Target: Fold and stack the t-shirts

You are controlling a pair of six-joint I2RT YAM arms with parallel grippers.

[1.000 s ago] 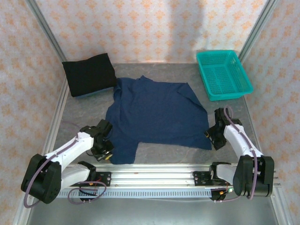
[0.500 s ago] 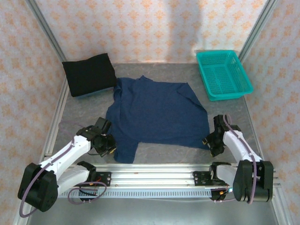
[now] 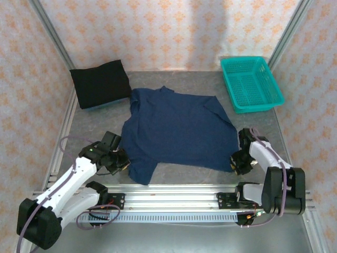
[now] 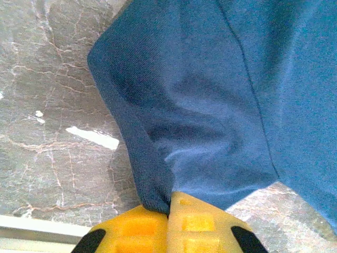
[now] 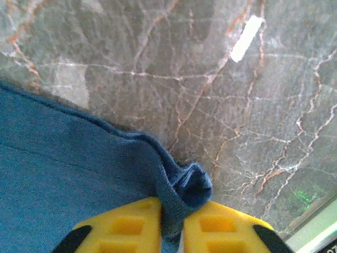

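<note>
At the upper left of your overhead frame, the plain black cloth t-shirt (image 3: 100, 83) lies folded into a thick rectangle on the grey veined bench (image 3: 95, 126). Your left hand (image 4: 169, 201) is clamped on a rounded edge of the navy blue knit t-shirt (image 3: 179, 129), which is spread flat mid-frame. Your right hand (image 5: 171, 211) pinches its bunched hem corner. The teal plastic mesh basket (image 3: 251, 83) stands upper right.
</note>
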